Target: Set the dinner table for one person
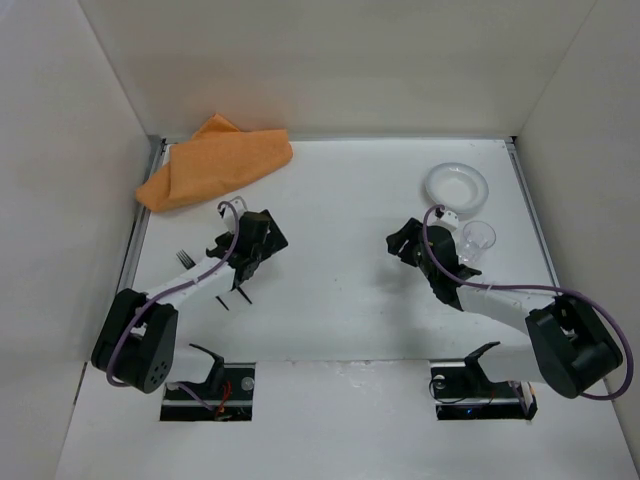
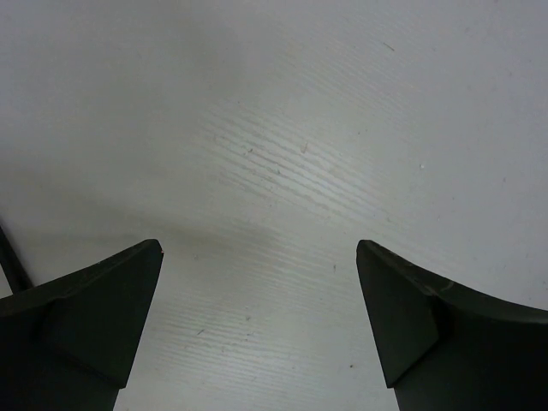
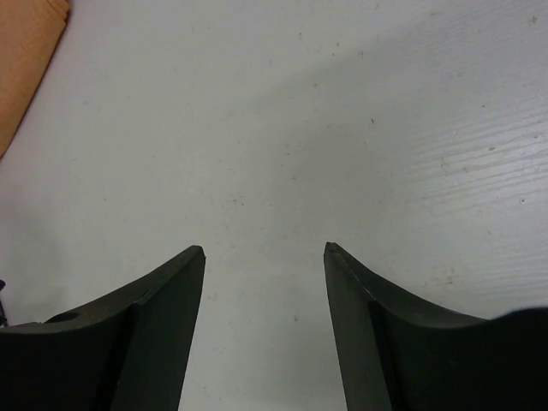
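The dinner table is a large white surface. My left gripper hovers open and empty over bare table at left centre; its wrist view shows only white surface between the open jaws. My right gripper is open and empty at right centre, over bare table. A white bowl sits at the far right, with a clear cup just in front of it, right of my right arm. A black fork lies left of my left arm.
A crumpled orange cloth lies at the far left corner; its edge shows in the right wrist view. Two short dark utensil ends show beside my left arm. A thin dark object shows at the left wrist view's left edge. White walls enclose the table.
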